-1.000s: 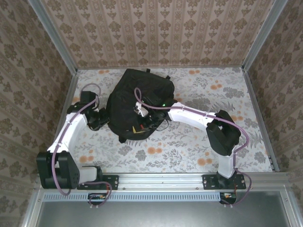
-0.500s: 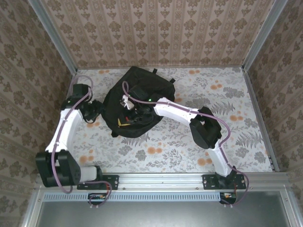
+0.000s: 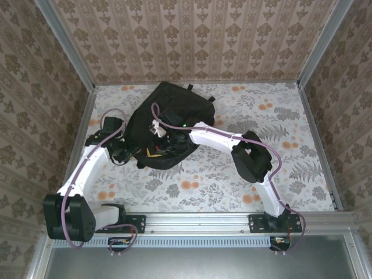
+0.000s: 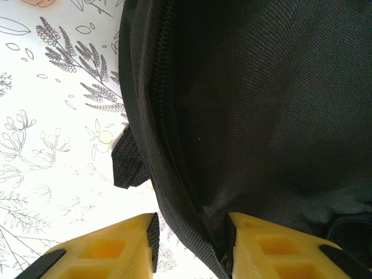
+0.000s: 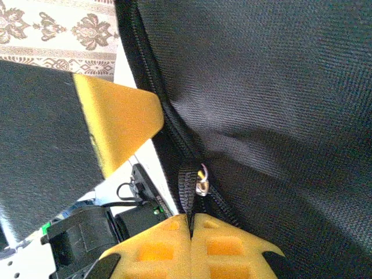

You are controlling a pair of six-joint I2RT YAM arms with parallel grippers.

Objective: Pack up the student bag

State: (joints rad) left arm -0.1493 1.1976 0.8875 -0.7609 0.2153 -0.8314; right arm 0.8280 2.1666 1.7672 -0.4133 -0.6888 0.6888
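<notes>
Now the left pincer [image 4: 190, 224] has reopened astride the student bag [image 4: 261, 116] rim, grip unclear. The right pincer [image 5: 190, 220], clamped on the zip pull [image 5: 186, 186], has dragged it along, so zipping continues.

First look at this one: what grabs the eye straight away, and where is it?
The big black student bag dominates, lying left of centre toward the far side of the floral table, with both arms reaching to it. The right gripper is pinched shut on the zip's black pull strap. The left gripper straddles the bag's stitched rim; whether it clamps I cannot tell.
</notes>
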